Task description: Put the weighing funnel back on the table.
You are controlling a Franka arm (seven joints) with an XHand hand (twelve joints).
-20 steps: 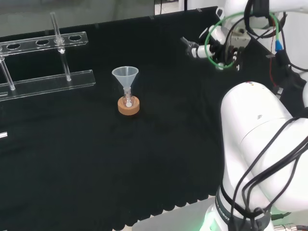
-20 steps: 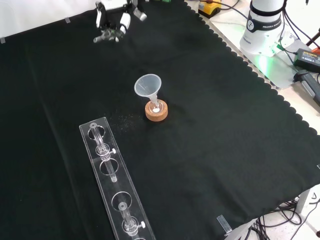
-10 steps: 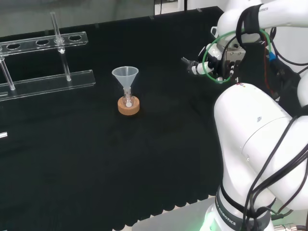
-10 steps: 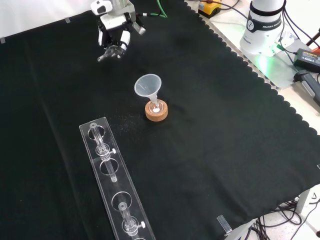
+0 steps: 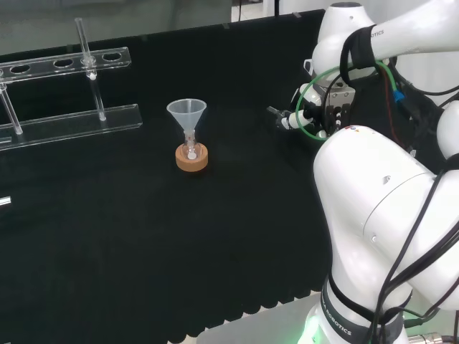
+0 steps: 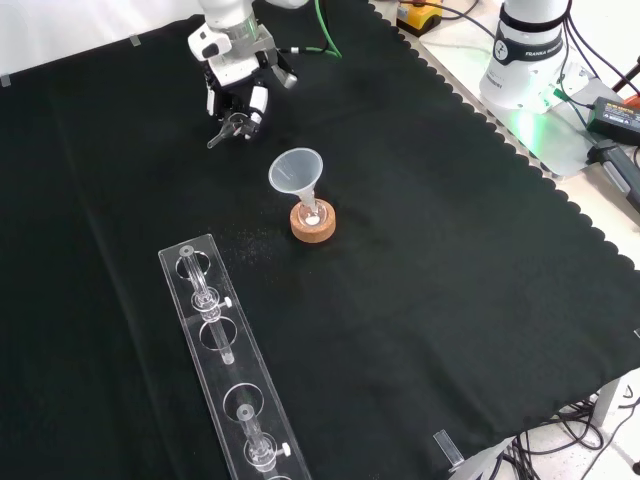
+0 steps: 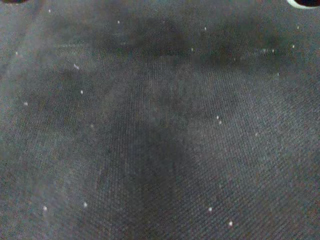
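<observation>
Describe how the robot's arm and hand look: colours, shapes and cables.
The arm is built from glossy white, rounded links with bulging joints. Black cables run along its outside, and a green cable loops near the wrist. The hand is black and white, shaped like a person's hand. The arm's white base glows green at its foot.

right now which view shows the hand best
Front view: the hand stands clear against the cloth, up-left of the funnel. The head view has it small, crowded by the arm's links. The wrist view looks at cloth up close.
</observation>
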